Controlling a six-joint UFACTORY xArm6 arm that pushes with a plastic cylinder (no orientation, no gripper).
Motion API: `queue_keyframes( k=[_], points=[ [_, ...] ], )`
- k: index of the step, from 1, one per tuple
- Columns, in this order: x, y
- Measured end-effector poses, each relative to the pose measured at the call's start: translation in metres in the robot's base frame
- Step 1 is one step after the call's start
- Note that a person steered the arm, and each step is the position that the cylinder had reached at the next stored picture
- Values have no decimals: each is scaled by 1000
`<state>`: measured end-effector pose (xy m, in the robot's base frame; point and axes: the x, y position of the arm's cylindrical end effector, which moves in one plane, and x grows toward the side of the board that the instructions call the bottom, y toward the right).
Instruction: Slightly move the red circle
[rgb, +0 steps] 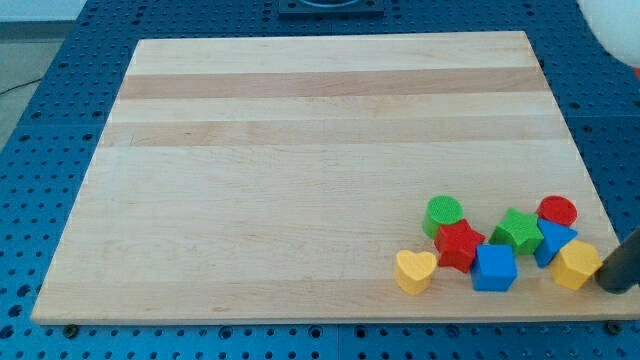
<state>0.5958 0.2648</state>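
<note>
A yellow heart lies nearest on the desk. Rightward: green circle, red star, blue cube, green star, blue block, red circle, yellow block. My tip, the end effector, holds nothing, below-right of the red circle.

The setting is a robotics laboratory bench. A pale wooden board rests on a blue perforated metal table with a regular grid of mounting holes, visible around the board from 7 o'clock through 12 o'clock to 5 o'clock. A dark fixture base sits at 12 o'clock, a thin cable runs at 10 o'clock, and small coloured test blocks cluster at 4 o'clock.
</note>
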Motion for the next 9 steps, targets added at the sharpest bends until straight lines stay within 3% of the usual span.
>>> queue_keyframes(
  k=[1,3,5,7,8,9],
  points=[
    [0,-12],
    [17,20],
    [-66,38],
    [-67,-13],
    [-69,-6],
    [-116,32]
  ],
)
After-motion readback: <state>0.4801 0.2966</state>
